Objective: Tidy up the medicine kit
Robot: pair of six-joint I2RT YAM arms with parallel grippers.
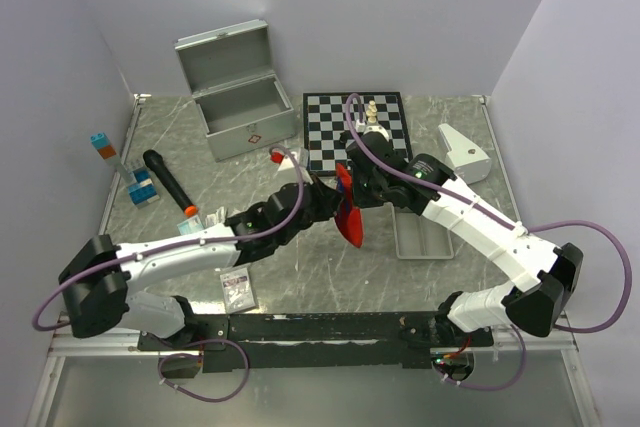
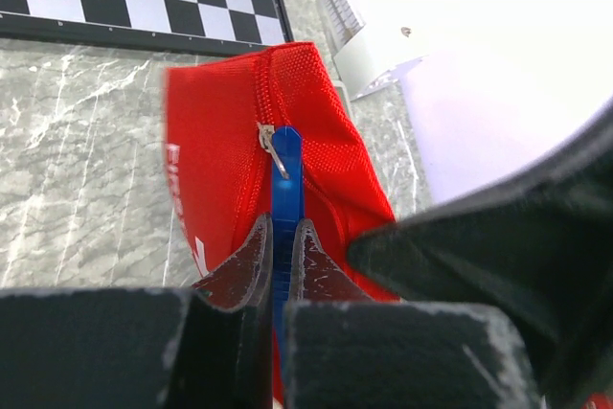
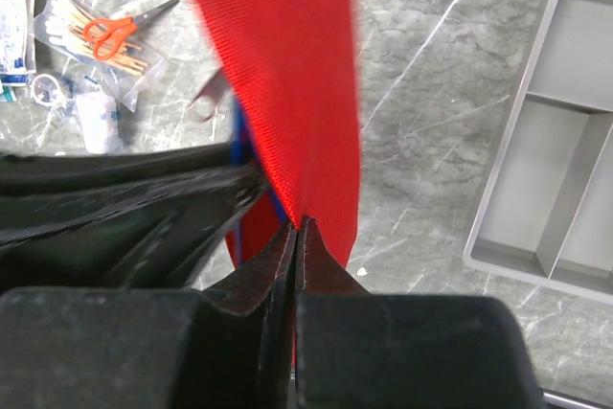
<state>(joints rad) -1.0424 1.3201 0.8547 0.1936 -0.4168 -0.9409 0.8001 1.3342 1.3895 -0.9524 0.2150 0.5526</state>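
The medicine kit's silver case point(image 1: 250, 134) stands open at the back left, lid up. Its red pouch point(image 1: 350, 219) hangs in the air over the table's middle, held between both arms. My left gripper point(image 2: 283, 225) is shut on a thin blue strip point(image 2: 285, 174) that runs up to the pouch's point(image 2: 215, 141) zipper, beside the metal zipper pull point(image 2: 271, 146). My right gripper point(image 3: 300, 225) is shut on the edge of the pouch's point(image 3: 297, 74) red fabric. From above, the left gripper point(image 1: 328, 197) and the right gripper point(image 1: 354, 185) meet at the pouch's top.
A chessboard point(image 1: 355, 127) with a pale chess piece lies behind the pouch. A grey divided tray point(image 1: 420, 232) sits to its right, a white wedge-shaped object point(image 1: 465, 152) further back. A black cylinder point(image 1: 168, 182), small boxes point(image 1: 140, 189), a sachet point(image 1: 237, 289) and orange-handled scissors point(image 3: 105, 31) lie on the left.
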